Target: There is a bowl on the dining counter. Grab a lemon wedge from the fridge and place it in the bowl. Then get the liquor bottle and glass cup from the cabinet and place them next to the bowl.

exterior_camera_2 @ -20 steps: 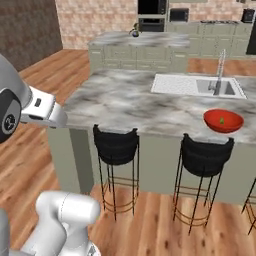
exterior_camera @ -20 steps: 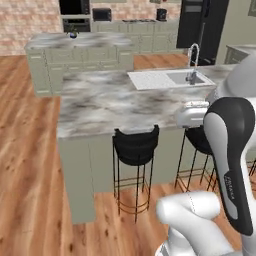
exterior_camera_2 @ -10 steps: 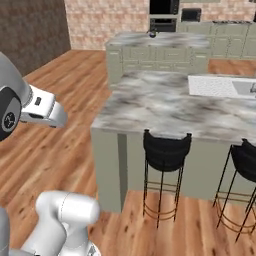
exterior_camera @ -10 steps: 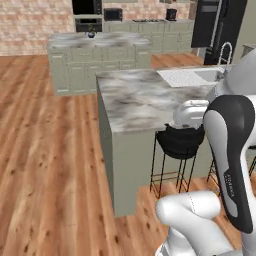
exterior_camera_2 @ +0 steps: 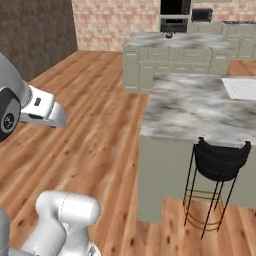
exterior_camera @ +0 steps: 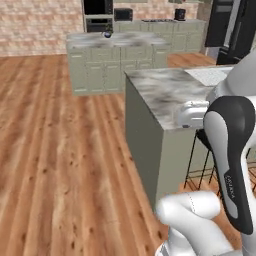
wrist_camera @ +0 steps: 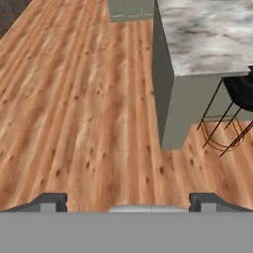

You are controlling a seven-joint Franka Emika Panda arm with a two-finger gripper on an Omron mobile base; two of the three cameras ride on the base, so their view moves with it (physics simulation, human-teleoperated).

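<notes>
No readable text anywhere in these views.

The black arm link (exterior_camera: 231, 165) at about 4 o'clock in the left base view carries a small line of pale lettering running down its length, too blurred to make out. The marble table (exterior_camera_2: 200, 107), the black stool (exterior_camera_2: 220, 160), the black fridge (exterior_camera: 235, 27) at 1 o'clock and the dark appliances (exterior_camera_2: 175, 12) against the brick wall at 12 o'clock bear no label, brand, number or sign that can be read.
</notes>
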